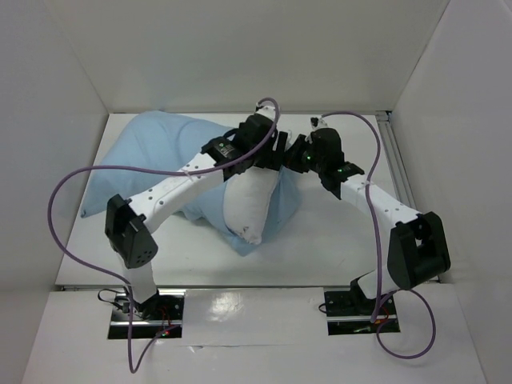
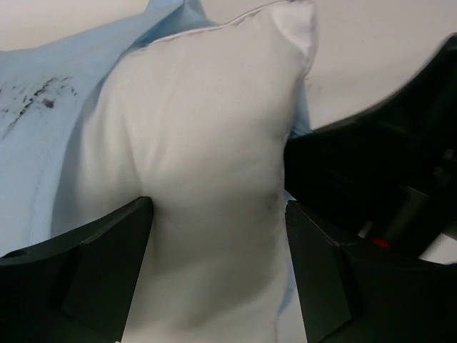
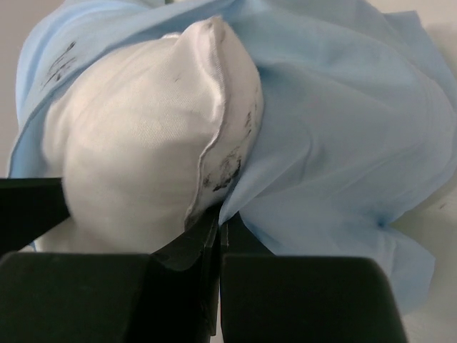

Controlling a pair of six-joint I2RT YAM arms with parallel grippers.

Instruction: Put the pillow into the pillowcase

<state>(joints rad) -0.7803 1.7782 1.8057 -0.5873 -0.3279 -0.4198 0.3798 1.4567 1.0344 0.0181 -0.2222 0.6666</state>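
White table [image 1: 320, 240]: smudged pillow [image 1: 252, 204] partly in pillowcase [image 1: 160, 152]; left gripper [image 2: 218, 207] spread astride.

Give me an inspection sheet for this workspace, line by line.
Surface: white table.
Job's things: pillow partly covered by the pale blue pillowcase, one end exposed; dark smudges on both.
Clutter: nothing seen.
Grippers: left gripper with jaws open either side of the pillow; right gripper with jaws shut at the pillow's seam, whether cloth is pinched cannot be told.
Cables: purple cables loop from both arms.
Surroundings: white walls on three sides.
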